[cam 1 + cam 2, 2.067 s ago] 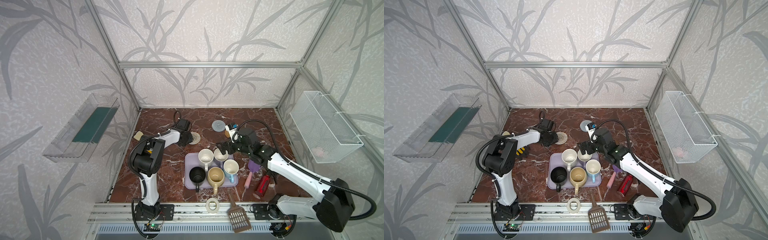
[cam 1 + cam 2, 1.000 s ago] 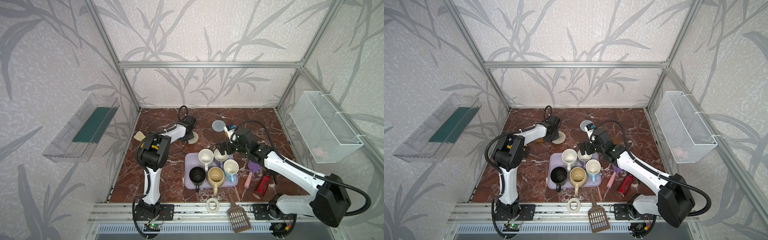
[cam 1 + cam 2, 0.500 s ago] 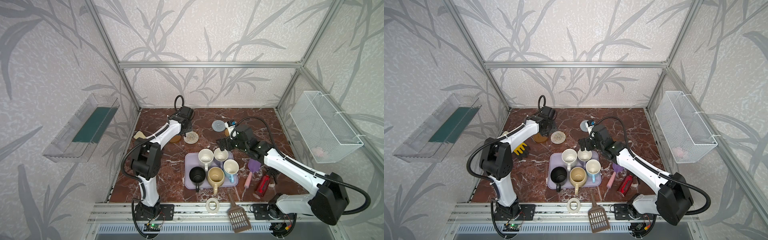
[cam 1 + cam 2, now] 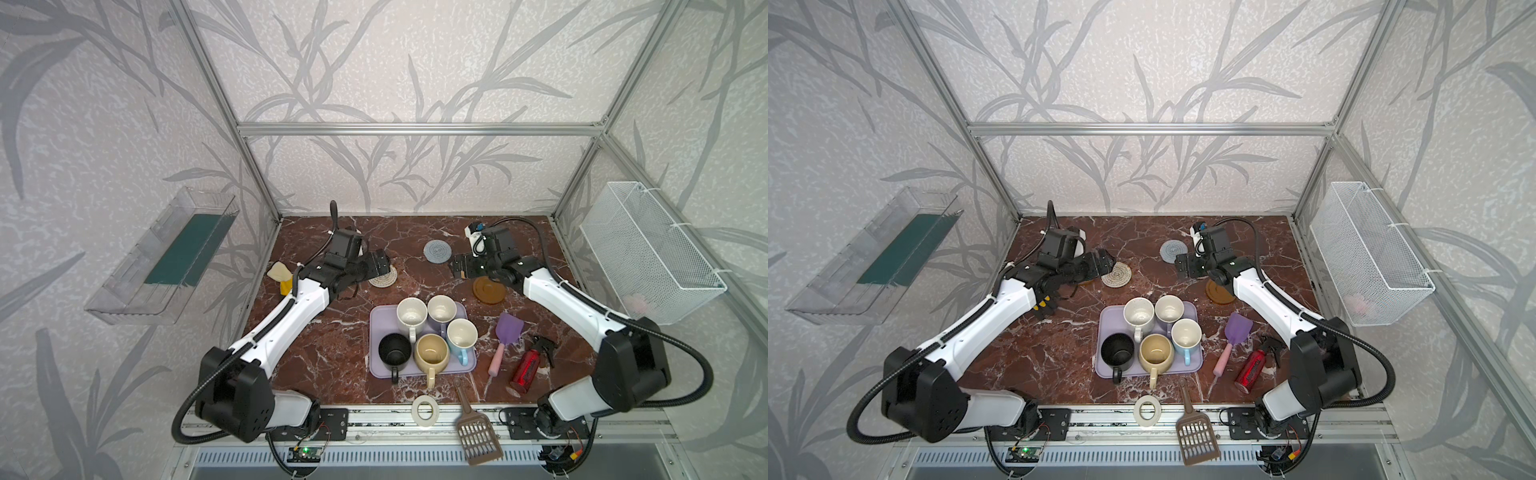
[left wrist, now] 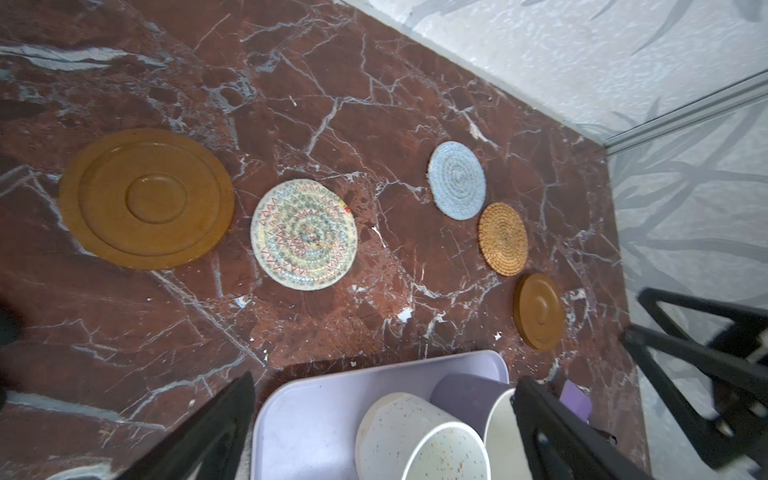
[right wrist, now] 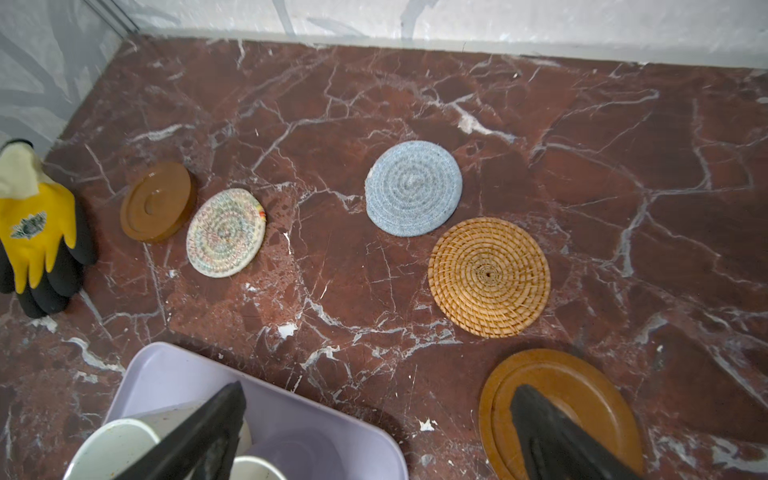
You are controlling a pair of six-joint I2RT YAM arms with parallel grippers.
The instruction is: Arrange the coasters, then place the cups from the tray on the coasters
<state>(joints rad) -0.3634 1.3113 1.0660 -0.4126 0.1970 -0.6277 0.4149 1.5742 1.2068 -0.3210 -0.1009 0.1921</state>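
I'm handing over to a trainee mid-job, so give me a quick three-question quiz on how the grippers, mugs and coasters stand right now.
1. True or false: the left gripper and the right gripper are both open and hold nothing.
2. How many mugs stand on the lavender tray? A three, B four, C five.
3. Which coaster lies nearest the yellow-and-black glove?
Key: 1 true; 2 C; 3 a brown wooden coaster.

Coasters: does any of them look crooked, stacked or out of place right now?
Nothing stands out. The left wooden coaster, white woven coaster, grey-blue coaster, rattan coaster and right wooden coaster all lie flat on the table, none overlapping.
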